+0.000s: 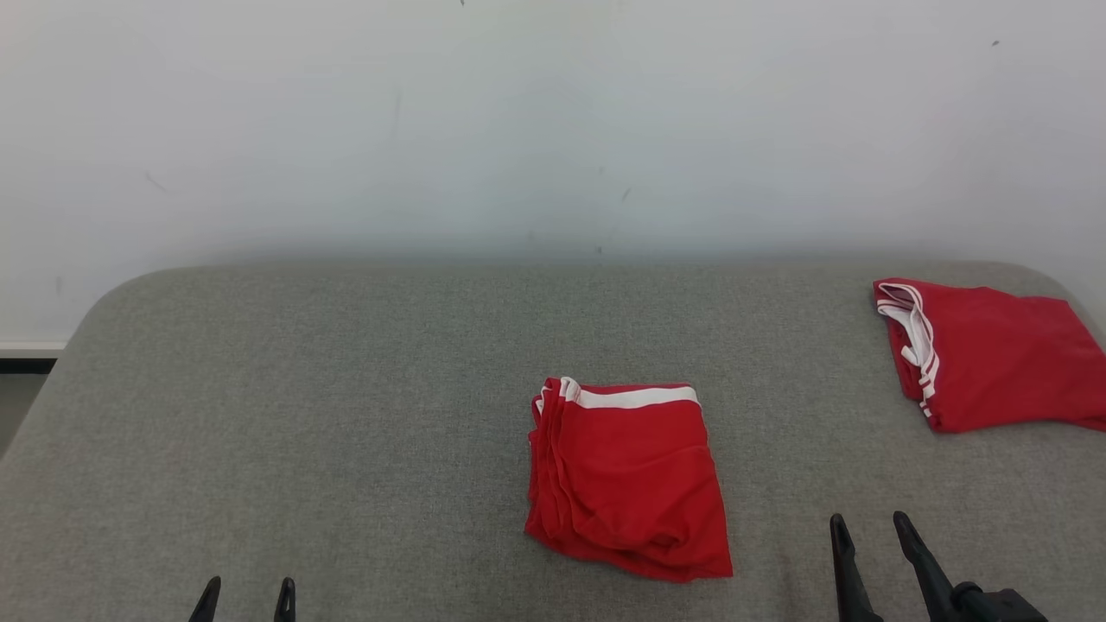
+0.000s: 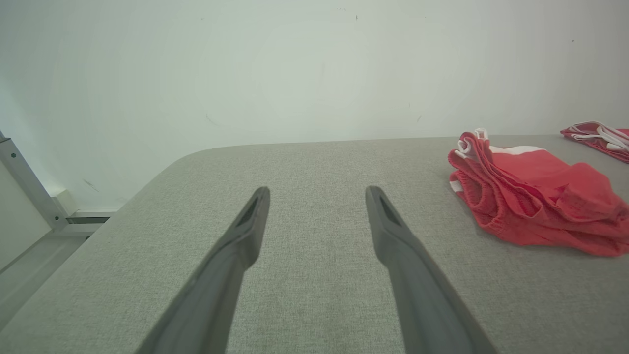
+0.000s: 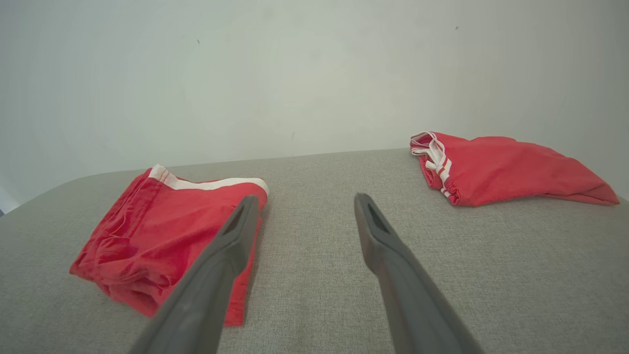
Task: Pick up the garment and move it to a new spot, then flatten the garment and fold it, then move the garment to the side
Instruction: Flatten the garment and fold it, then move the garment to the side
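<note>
Your folded red garment (image 1: pixel 626 479) is soft cloth in a rough square w/ a white band along its far edge. It lies flat on the grey fabric-covered tabletop (image 1: pixel 346 389). The layered fold edges stack on its left side, and the near edge bulges a bit.

Left gripper (image 1: pixel 246 598): both dark fingers (image 2: pixel 245 236) are spread wide w/ nothing btwn them, tips over bare grey cloth. You can't tell if they touch it. Right gripper (image 1: pixel 868 521): fingers (image 3: pixel 378 241) also spread wide, holding nothing.

The folded red garment sits btwn the 2 grippers, ahead of both sets of tips. It's well to the right of the left fingers. It's nearer the right fingers, ahead & to their left. The head view shows bare tabletop btwn them, so no contact. In the right wrist view 1 finger only overlaps the garment's edge by line of sight.

A 2nd red garment (image 1: pixel 994 354) w/ white trim, looser & rumpled, lies farther ahead of the right fingers & a bit to their right. It's by the tabletop's far right corner, well apart from the folded one.
</note>
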`<state>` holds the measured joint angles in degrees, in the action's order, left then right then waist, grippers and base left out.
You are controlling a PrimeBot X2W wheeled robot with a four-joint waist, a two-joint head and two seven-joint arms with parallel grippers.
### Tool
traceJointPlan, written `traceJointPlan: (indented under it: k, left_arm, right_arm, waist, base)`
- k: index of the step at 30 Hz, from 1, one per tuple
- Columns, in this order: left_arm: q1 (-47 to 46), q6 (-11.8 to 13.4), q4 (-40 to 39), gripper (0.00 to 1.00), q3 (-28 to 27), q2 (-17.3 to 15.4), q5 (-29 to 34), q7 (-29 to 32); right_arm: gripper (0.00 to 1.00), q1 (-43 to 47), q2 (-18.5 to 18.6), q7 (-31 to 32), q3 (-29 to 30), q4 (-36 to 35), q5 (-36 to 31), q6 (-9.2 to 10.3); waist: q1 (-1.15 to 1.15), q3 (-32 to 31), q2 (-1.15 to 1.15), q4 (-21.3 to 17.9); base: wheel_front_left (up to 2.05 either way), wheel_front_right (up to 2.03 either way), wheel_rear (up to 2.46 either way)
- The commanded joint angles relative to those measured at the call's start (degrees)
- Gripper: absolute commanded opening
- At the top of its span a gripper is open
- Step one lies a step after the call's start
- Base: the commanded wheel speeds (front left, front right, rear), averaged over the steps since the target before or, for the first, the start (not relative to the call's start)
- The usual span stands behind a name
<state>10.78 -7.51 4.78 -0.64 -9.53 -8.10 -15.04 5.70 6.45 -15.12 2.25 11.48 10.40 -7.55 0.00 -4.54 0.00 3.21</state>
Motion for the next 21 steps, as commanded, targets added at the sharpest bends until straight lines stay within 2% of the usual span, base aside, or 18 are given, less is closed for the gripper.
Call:
traceJointPlan:
  k: [1, 21]
  left_arm:
    - [0.6, 0.1, 0.1, 1.0, 0.1, -0.3, -0.3, -0.2]
    - [-0.8, 0.1, 0.8, 1.0, 0.6, -0.4, -0.6, -0.2]
  right_arm:
    - [1.0, 0.3, -0.2, 0.0, 0.1, 0.1, -0.2, 0.17]
    - [1.0, 0.3, -0.4, 0.0, 0.2, 1.2, -0.4, 0.17]
  waist:
    - [0.0, 0.0, 0.0, 0.0]
    - [0.0, 0.3, 0.0, 0.3]
  base:
    - [0.0, 0.0, 0.0]
    - [0.0, 0.0, 0.0]
